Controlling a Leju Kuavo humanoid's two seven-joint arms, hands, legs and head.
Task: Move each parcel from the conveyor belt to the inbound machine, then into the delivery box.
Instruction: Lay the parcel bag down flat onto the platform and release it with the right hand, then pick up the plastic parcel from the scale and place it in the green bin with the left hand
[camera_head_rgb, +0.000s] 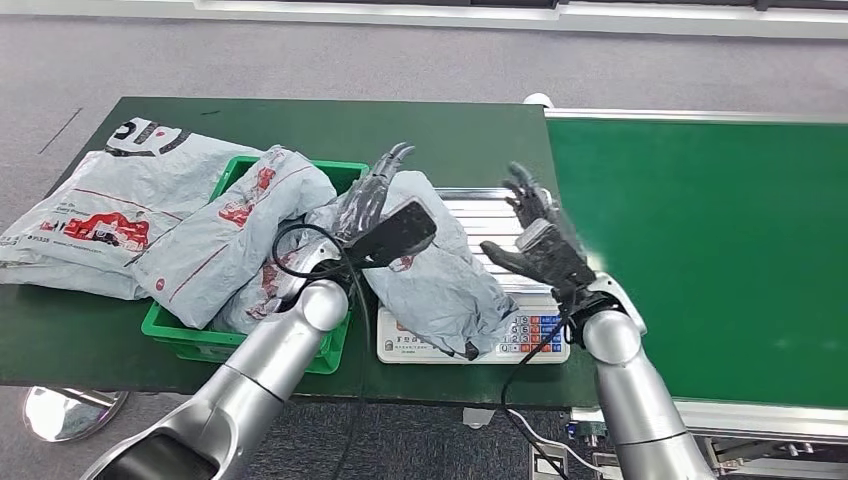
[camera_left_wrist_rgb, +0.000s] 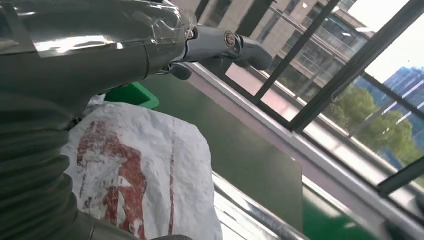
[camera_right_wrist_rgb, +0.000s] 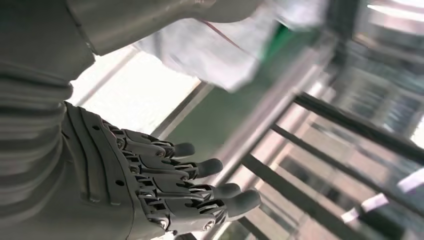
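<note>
While left hand (camera_head_rgb: 372, 195) rests on parcel (camera_head_rgb: 440, 280), fingers spread, right hand (camera_head_rgb: 535, 235) raised, empty, fingers apart

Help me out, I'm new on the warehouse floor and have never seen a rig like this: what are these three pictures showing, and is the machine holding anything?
This is a humanoid robot with two silver arms ending in many-fingered hands. The wide picture is taken from its head, looking down; the other two come from cameras at its wrists, so they look tilted.

In front of it, a dark green table carries a green bin heaped with grey parcels, and a weighing machine with a keypad. One grey parcel lies on that machine. The green conveyor belt runs on the right.

The left hand rests against that parcel; whether it grips it, I cannot tell. The right hand hovers above the machine, fingers spread, holding nothing.
</note>
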